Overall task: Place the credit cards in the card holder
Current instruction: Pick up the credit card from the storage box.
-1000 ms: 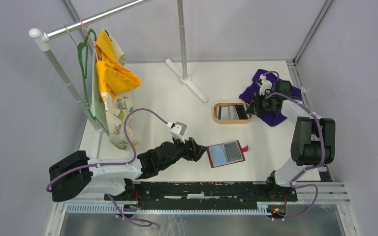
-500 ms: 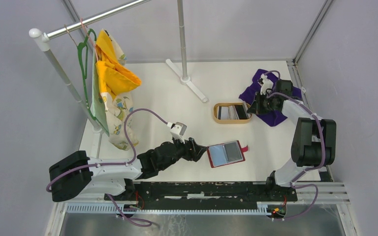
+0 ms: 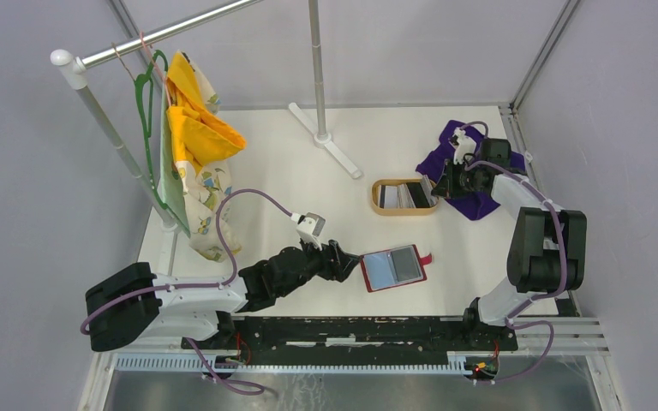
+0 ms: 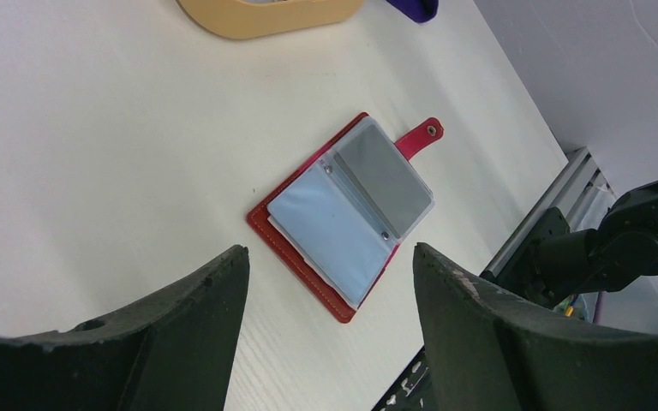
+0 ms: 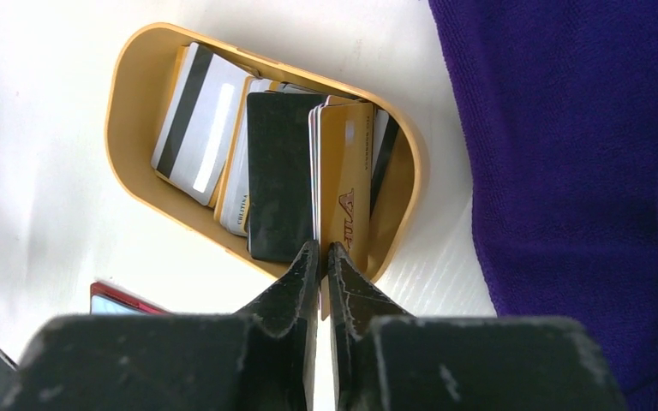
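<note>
The red card holder (image 3: 394, 267) lies open on the table, with a pale blue and a grey card in its clear pockets (image 4: 343, 214). Its corner shows in the right wrist view (image 5: 116, 295). My left gripper (image 3: 351, 261) is open and empty just left of it (image 4: 330, 249). Several credit cards, among them a black one (image 5: 278, 171) and a silver striped one (image 5: 197, 120), sit in the tan oval tray (image 3: 377, 195). My right gripper (image 3: 435, 190) is shut (image 5: 324, 253) on the edge of a gold card (image 5: 347, 171) at the tray's right end.
A purple cloth (image 3: 471, 163) lies just right of the tray (image 5: 128, 145) and under the right wrist. A clothes rack with a green hanger and yellow garments (image 3: 193, 120) stands at the far left. A pole foot (image 3: 326, 137) is at the back centre.
My right wrist has stayed in about the same place at the tray's end. The left arm and the card holder have not moved.
</note>
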Robot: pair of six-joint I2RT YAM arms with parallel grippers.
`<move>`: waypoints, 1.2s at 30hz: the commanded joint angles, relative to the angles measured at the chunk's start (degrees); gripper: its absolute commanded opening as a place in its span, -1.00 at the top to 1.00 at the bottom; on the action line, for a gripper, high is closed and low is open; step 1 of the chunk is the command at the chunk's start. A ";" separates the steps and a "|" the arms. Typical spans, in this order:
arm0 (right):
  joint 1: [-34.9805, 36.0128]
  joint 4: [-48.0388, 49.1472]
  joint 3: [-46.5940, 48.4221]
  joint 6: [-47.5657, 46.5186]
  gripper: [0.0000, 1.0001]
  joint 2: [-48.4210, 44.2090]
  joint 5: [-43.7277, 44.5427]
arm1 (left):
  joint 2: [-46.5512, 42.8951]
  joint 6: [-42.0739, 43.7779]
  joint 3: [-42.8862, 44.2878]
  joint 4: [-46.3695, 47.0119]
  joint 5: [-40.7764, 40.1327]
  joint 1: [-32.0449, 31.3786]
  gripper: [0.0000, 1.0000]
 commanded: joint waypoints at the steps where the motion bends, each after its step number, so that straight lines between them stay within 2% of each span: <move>1: 0.58 0.29 3.17 -1.81 0.78 0.49 2.10 | -0.06 -1.93 0.28 4.20 0.13 -0.05 -0.51; 8: 0.68 -0.92 6.60 -3.46 0.66 2.90 6.50 | 0.15 -1.82 0.55 4.20 0.44 -0.08 -0.51; 15: 0.77 -3.42 11.03 -4.97 0.53 7.45 3.84 | 0.54 -1.73 0.99 4.12 0.43 -0.02 -0.51; 23: 1.86 -6.60 14.93 -6.97 0.48 11.20 0.33 | 1.41 -1.64 1.69 4.11 0.84 -0.05 -0.51; 28: 2.96 -6.77 15.89 -7.73 0.60 11.34 1.28 | 1.53 -1.72 1.62 4.25 0.93 -0.09 -0.51; 33: 3.32 -6.62 16.61 -8.09 1.00 9.22 1.97 | 1.14 -1.90 1.28 4.36 0.93 -0.03 -0.51; 36: 3.32 -6.25 16.81 -8.11 1.00 6.45 2.67 | 0.85 -1.99 1.08 4.38 0.84 -0.09 -0.51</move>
